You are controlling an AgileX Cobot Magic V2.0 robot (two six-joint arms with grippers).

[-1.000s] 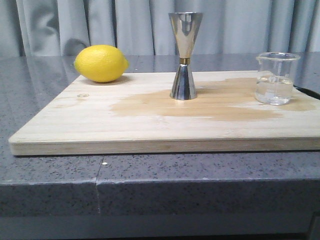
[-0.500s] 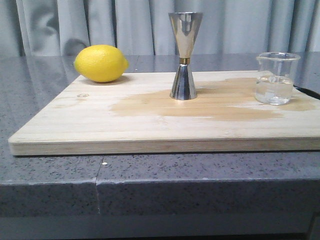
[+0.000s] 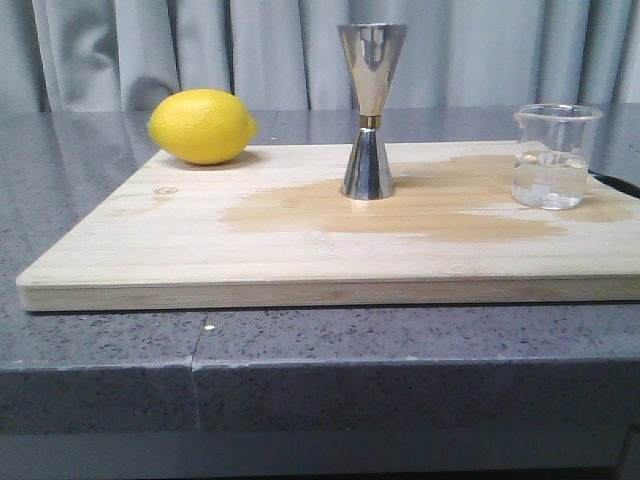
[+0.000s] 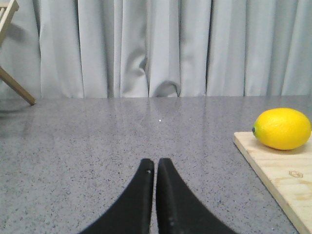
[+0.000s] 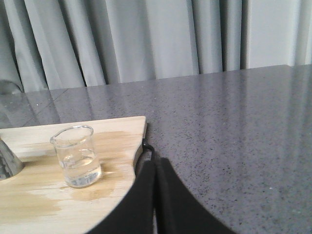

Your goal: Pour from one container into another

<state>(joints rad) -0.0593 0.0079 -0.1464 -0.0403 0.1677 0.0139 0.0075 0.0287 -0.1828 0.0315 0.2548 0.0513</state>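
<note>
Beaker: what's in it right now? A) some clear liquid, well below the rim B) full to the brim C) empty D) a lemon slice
A. The beaker stands upright on the board with clear liquid only in its lower part; the right wrist view shows the same low level.

jigger (image 5: 7,156) cut off by edge; board's (image 3: 620,290) right end cropped.

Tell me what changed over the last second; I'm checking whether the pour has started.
Nothing visibly changed. The beaker, jigger and lemon stand where they were on the board, and no end effector has entered the front view.
</note>
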